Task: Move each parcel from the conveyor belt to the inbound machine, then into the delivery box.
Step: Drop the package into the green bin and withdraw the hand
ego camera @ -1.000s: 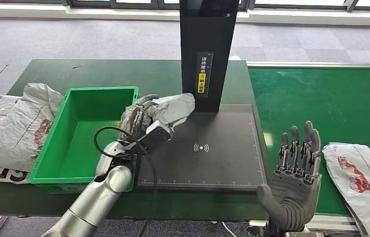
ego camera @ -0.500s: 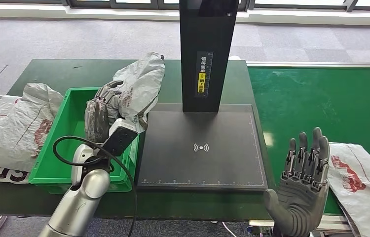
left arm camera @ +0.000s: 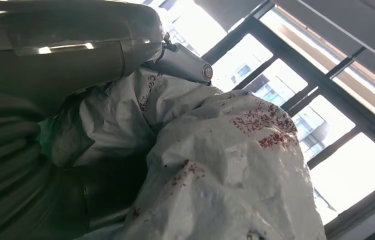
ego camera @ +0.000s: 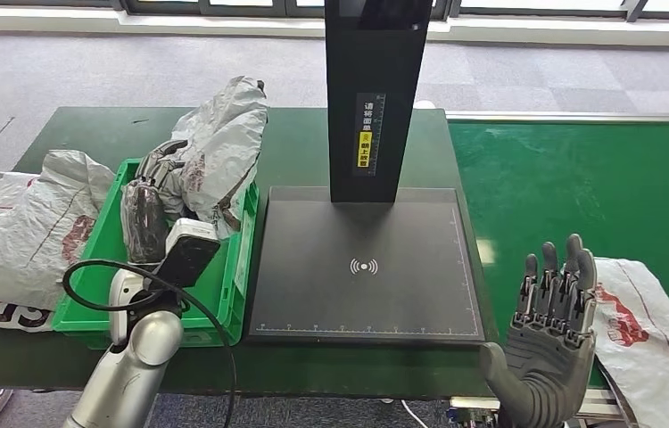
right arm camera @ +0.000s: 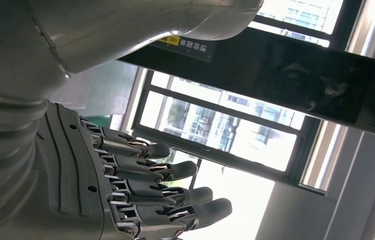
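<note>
A crumpled grey parcel (ego camera: 224,143) is held aloft by the left hand (ego camera: 148,209) above the green delivery box (ego camera: 235,259), with the fingers closed around the bag's lower folds. In the left wrist view the wrinkled film with red print (left arm camera: 225,165) is seen bunched against the hand. The bag is judged to be light and soft, a slack plastic mailer that sags and slides under a loose hold, so a grasp around a gathered fold near its middle is thought safer than one at an edge. The right hand (ego camera: 549,343) is raised, palm facing the head camera and empty, its fingers straight and close together, beside another printed parcel (ego camera: 656,334) lying on the green conveyor belt (ego camera: 581,187). The black inbound machine (ego camera: 367,259), with its scanning plate and upright column, stands between the box and the belt. More bags (ego camera: 19,232) are piled just beside the box's left side.
</note>
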{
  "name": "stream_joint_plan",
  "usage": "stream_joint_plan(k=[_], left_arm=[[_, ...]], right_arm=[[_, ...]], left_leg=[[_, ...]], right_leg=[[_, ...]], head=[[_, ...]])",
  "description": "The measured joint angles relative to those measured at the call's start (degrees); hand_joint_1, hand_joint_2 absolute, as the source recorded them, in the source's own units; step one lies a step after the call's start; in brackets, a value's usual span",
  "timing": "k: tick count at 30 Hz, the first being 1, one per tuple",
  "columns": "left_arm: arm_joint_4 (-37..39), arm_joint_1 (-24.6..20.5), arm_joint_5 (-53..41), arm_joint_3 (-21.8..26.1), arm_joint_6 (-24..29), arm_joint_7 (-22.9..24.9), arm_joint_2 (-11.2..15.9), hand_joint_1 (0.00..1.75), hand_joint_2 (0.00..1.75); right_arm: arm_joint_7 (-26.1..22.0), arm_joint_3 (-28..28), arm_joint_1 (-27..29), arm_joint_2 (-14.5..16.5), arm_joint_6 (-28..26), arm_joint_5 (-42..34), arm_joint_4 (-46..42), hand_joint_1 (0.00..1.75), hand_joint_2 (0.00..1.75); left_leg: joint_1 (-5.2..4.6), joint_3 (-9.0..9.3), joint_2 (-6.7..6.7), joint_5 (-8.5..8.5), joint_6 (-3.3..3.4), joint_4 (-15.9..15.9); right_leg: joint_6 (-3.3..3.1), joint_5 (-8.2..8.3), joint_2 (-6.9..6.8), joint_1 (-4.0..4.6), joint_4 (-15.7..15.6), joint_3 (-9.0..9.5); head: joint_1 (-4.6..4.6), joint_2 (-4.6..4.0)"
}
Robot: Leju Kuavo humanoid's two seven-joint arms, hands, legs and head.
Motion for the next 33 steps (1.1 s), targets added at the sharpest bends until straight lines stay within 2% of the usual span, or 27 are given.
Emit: stream_joint_plan(k=[2,6,7,9,10,11,13,18,25,30,33], left_arm=[[0.12,-0.04,-1.76,0.6,-1.23,1.77,0.07,1.75,1.75],[2.14,0.34,-4.99,1.43,-7.68,5.76,0.42,1.75,1.75],[3.1,0.68,-5.75,1.61,-8.9,6.55,0.48,1.5,1.75],[5.21,1.52,-7.35,2.02,-10.33,8.22,0.54,0.63,1.75],[6.46,1.92,-7.94,2.32,-11.12,9.23,0.55,0.19,1.31],[7.86,2.38,-8.3,2.73,-11.85,10.11,0.56,0.0,0.87],[10.34,3.5,-8.41,3.62,-12.44,11.11,0.59,0.0,0.0],[11.75,5.81,-8.26,4.98,-10.36,11.9,0.61,0.0,0.0],[9.52,8.3,-7.99,5.71,-9.79,14.44,0.23,0.0,0.0],[6.73,10.91,-6.5,7.4,-5.96,17.09,-0.33,0.0,0.0],[5.73,11.74,-6.29,8.04,-5.56,17.38,-0.47,0.0,0.0]], right_arm=[[0.49,0.0,-0.03,-0.04,0.32,0.17,-0.06,0.0,1.75],[1.33,0.0,-0.07,-0.05,1.92,0.63,-0.2,0.0,1.75],[1.58,0.0,-0.07,-0.06,2.41,0.8,-0.22,0.0,1.75],[2.27,0.0,-0.08,-0.07,3.18,1.32,-0.22,0.0,1.75],[2.85,0.0,-0.08,-0.07,3.46,1.68,-0.23,0.0,1.75],[3.56,0.0,-0.07,-0.08,3.72,2.06,-0.25,0.0,1.75],[4.79,-0.04,0.07,-0.09,4.13,2.66,-0.42,0.0,1.75],[5.78,-1.19,0.93,-0.09,4.81,3.56,-1.6,0.0,1.75],[6.16,-3.28,2.18,-0.09,4.55,4.68,-2.93,0.0,1.75],[9.51,-5.24,2.89,-0.09,3.75,8.84,-2.97,0.0,1.75],[9.94,-5.79,2.92,-0.09,3.66,9.38,-2.96,0.0,1.75]], left_leg=[[0.0,0.0,0.0,0.0,0.0,0.0],[0.0,0.01,0.02,0.0,-0.01,0.0],[0.0,0.01,0.03,0.0,-0.01,0.0],[0.0,0.0,0.06,0.0,-0.01,0.0],[0.0,0.0,0.06,0.0,-0.01,0.0],[0.0,0.0,0.06,0.0,-0.01,0.0],[0.0,-0.01,0.09,0.0,-0.01,0.0],[0.0,-0.05,0.09,-0.01,-0.01,0.0],[0.0,-0.07,0.09,-0.02,0.0,0.0],[0.0,-0.05,0.1,-0.02,0.0,0.0],[0.0,-0.05,0.08,-0.02,0.0,0.0]], right_leg=[[0.0,0.0,0.0,0.0,0.0,0.0],[0.0,0.0,0.01,0.0,0.0,0.0],[0.0,0.0,0.03,0.0,0.0,-0.01],[0.0,0.0,0.06,0.0,0.0,-0.02],[0.0,-0.01,0.05,0.0,0.0,-0.02],[0.0,-0.01,0.06,0.0,0.0,-0.03],[-0.01,-0.01,0.09,0.0,0.0,-0.07],[0.0,-0.01,0.07,0.0,0.0,-0.08],[0.0,-0.01,0.09,0.0,0.0,-0.09],[0.0,-0.01,0.09,0.0,0.0,-0.1],[-0.01,-0.01,0.05,0.01,0.0,-0.08]], head=[[-0.01,0.0],[0.01,0.0],[0.01,0.0],[0.01,0.0],[0.01,0.0],[0.0,0.0],[0.0,0.0],[0.0,0.0],[0.0,0.0],[-0.01,0.0],[-0.01,0.0]])
